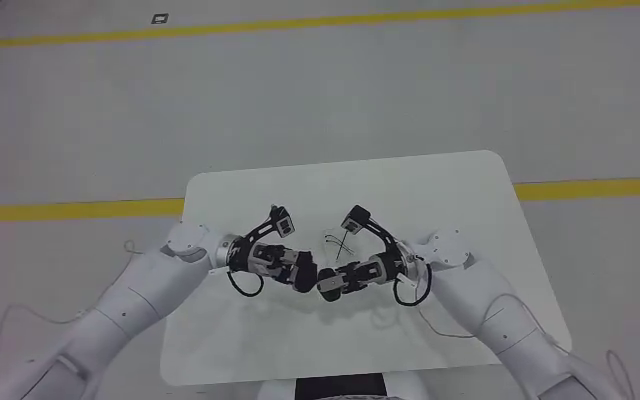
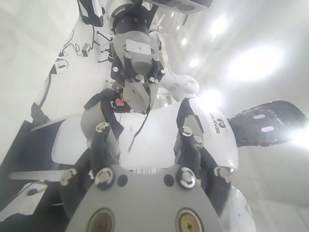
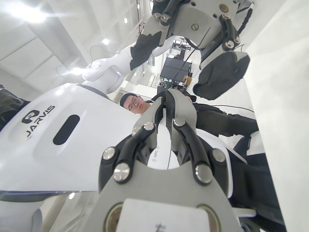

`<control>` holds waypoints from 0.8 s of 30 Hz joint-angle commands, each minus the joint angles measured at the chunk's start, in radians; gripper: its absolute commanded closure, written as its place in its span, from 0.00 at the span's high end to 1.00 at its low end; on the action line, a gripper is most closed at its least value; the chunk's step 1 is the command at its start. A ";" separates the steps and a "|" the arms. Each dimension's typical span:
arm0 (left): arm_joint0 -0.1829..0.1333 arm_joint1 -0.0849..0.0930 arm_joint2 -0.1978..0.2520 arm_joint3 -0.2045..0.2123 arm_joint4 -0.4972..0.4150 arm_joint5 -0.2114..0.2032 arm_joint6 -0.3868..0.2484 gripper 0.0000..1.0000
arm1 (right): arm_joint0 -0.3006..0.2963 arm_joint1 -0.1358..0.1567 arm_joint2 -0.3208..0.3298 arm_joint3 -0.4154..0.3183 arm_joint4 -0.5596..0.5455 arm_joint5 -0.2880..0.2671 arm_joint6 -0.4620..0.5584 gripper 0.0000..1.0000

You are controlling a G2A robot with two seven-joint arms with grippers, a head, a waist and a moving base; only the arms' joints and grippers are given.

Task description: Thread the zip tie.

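tool [image 3: 166,98], apparently on slim zip tie [image 2: 142,126]

Grey floor [image 1: 300,100] with yellow lines [image 1: 80,210] surrounds a white table [image 1: 440,190].

The zip tie [image 2: 138,131] is plain black. The left end effector [image 1: 303,275] and right end effector [image 3: 166,95] are grey metal and black. The bench [image 1: 450,190] is white, the floor [image 1: 300,100] pale grey with yellow stripes [image 1: 300,22].

The white label [image 2: 138,47] on the right gripper [image 2: 144,109] bears print too small to read.
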 commanded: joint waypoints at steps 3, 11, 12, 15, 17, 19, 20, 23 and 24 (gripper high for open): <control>-0.007 0.008 0.020 -0.010 -0.009 -0.005 0.000 0.49 | 0.004 0.006 -0.016 -0.003 0.001 0.000 0.000 0.00; -0.031 0.020 0.068 -0.023 -0.032 -0.014 0.000 0.40 | 0.024 0.016 -0.050 -0.001 0.016 0.000 0.000 0.00; -0.035 0.022 0.076 -0.023 -0.035 -0.016 0.000 0.39 | 0.027 0.018 -0.055 0.001 0.018 0.000 0.000 0.00; -0.045 0.025 0.093 -0.023 -0.044 -0.022 0.000 0.34 | 0.033 0.022 -0.062 0.007 0.021 0.000 0.000 0.00; -0.051 0.027 0.103 -0.023 -0.049 -0.027 0.000 0.31 | 0.036 0.023 -0.064 0.009 0.023 0.000 0.000 0.00; -0.058 0.029 0.114 -0.022 -0.055 -0.031 0.000 0.28 | 0.038 0.025 -0.066 0.012 0.024 0.000 0.000 0.00; -0.061 0.030 0.119 -0.022 -0.057 -0.033 0.000 0.27 | 0.038 0.025 -0.066 0.013 0.024 0.000 0.000 0.00; -0.070 0.033 0.133 -0.021 -0.065 -0.039 0.000 0.18 | 0.039 0.027 -0.067 0.017 0.026 0.000 0.000 0.00; -0.073 0.034 0.137 -0.020 -0.067 -0.040 0.000 0.16 | 0.040 0.027 -0.067 0.018 0.026 0.000 0.000 0.00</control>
